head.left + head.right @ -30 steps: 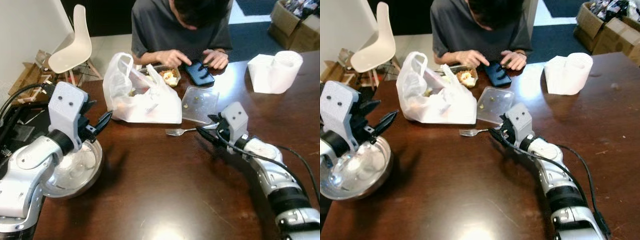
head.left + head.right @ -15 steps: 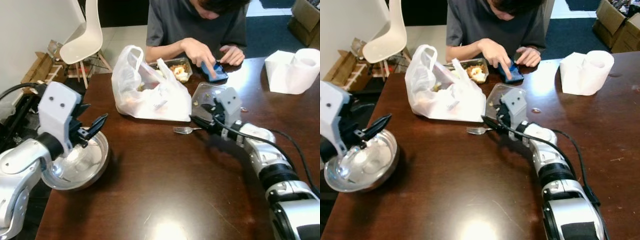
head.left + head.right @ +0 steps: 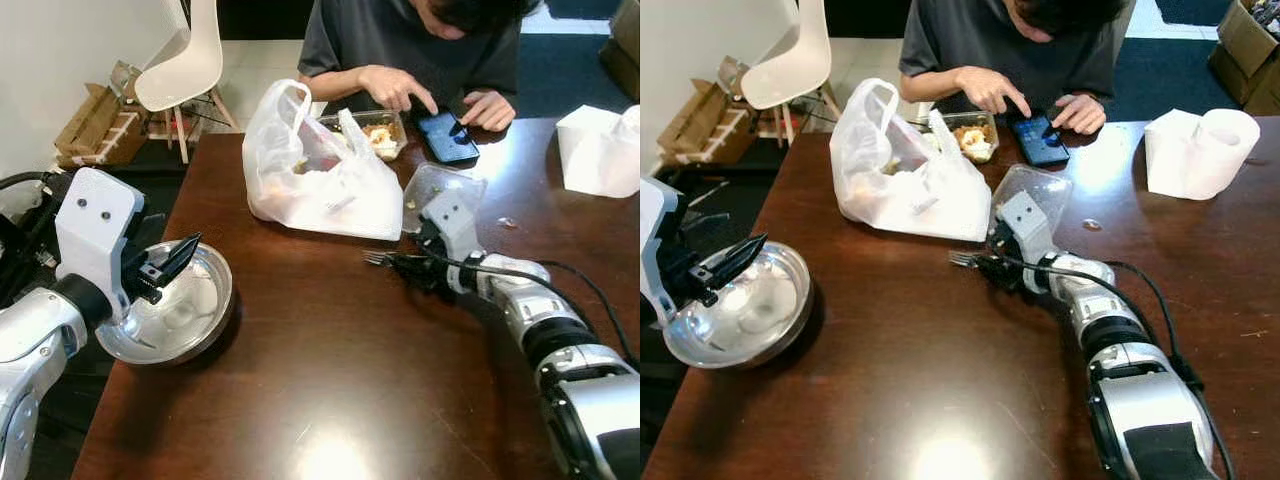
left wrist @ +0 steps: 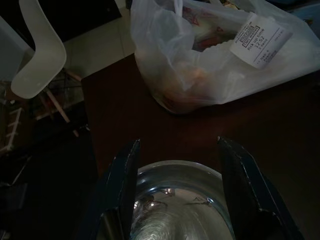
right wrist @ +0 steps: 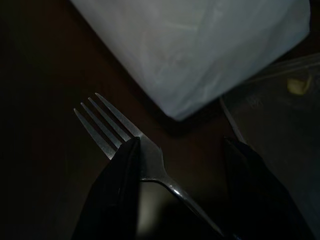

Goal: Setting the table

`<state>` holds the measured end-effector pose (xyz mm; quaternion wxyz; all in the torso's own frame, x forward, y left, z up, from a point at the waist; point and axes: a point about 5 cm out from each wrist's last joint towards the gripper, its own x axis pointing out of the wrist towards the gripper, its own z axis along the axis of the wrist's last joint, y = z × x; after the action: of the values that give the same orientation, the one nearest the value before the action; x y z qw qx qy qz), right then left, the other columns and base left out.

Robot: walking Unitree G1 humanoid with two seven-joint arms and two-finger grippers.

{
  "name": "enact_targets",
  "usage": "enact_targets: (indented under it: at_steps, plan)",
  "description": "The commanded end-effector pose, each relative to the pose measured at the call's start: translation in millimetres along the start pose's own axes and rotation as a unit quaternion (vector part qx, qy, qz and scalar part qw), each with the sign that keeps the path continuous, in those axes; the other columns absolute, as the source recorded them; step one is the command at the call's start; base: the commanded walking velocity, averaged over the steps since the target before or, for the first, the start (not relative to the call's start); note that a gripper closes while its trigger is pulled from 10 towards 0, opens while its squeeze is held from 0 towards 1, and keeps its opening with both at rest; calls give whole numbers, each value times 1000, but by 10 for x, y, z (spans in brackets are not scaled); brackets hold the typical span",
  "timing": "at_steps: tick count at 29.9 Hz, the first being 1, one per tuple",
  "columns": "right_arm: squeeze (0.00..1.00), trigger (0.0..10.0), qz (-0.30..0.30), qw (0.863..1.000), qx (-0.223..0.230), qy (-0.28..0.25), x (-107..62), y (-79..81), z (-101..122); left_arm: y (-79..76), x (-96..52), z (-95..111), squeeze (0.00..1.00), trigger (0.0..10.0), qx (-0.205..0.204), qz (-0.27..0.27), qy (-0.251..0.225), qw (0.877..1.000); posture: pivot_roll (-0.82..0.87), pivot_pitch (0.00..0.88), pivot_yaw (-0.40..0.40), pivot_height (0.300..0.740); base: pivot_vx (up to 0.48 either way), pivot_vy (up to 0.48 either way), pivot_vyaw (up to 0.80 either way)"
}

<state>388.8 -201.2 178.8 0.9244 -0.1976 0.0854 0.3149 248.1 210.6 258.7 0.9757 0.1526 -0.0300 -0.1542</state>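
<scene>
Our right claw (image 5: 180, 165) sits low over the fork (image 5: 131, 141) with fingers spread apart, the fork lying flat on the brown desk (image 3: 330, 370) just at 6 o'clock of the white plastic bag (image 3: 320, 170). Over at 9 o'clock our left claw (image 4: 182, 172) hangs open above the metal bowl (image 3: 175, 310), while a person (image 3: 420, 40) at 12 taps a phone (image 3: 448, 135).

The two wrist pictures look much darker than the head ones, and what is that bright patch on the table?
Left wrist view: dim, yet the metal bowl and plastic bag are readable. Right wrist view: darker still, the fork catching faint light between the right end effector fingers. Left eye view: well lit, with a white glare spot low on the glossy table, likely a lamp's reflection.
</scene>
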Motion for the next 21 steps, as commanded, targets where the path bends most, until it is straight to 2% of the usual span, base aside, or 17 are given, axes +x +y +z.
enact_targets:
  at_steps: [1, 2, 7, 11, 14, 18, 20, 21]
  plan:
    - [0, 10000, 19, 999, 2, 39, -16, 64, -170, 8, -39, 0, 0, 10000, 2, 7, 3, 1000, 246, 187, 206, 740, 0, 0, 0]
    - [0, 10000, 28, 998, -1, 52, -61, 51, -226, -3, -39, -5, 0, 10000, 0, 7, 4, 1000, 243, 189, 206, 740, 0, 0, 0]
    - [0, 10000, 54, 997, 15, 55, -71, 95, -281, -22, -38, -14, 0, 10000, -5, 7, 7, 1000, 233, 187, 203, 740, 0, 0, 0]
    - [0, 10000, 71, 996, 41, 23, -10, 161, -220, -46, -25, -25, 0, 10000, -9, 7, 7, 1000, 216, 188, 197, 740, 0, 0, 0]
    - [0, 10000, 91, 992, 79, -37, 111, 315, -113, -98, 5, -48, 0, 10000, -18, 3, 5, 1000, 195, 184, 193, 740, 0, 0, 0]
    - [0, 10000, 99, 989, 92, -64, 168, 412, -76, -133, 30, -56, 0, 10000, -23, 0, 3, 1000, 181, 180, 188, 740, 0, 0, 0]
    - [0, 10000, 102, 985, 110, -89, 237, 557, -50, -155, 55, -58, 0, 10000, -27, -1, 0, 1000, 175, 177, 184, 740, 0, 0, 0]
    - [0, 10000, 102, 985, 110, -89, 237, 557, -50, -155, 55, -58, 0, 10000, -27, -1, 0, 1000, 175, 177, 184, 740, 0, 0, 0]
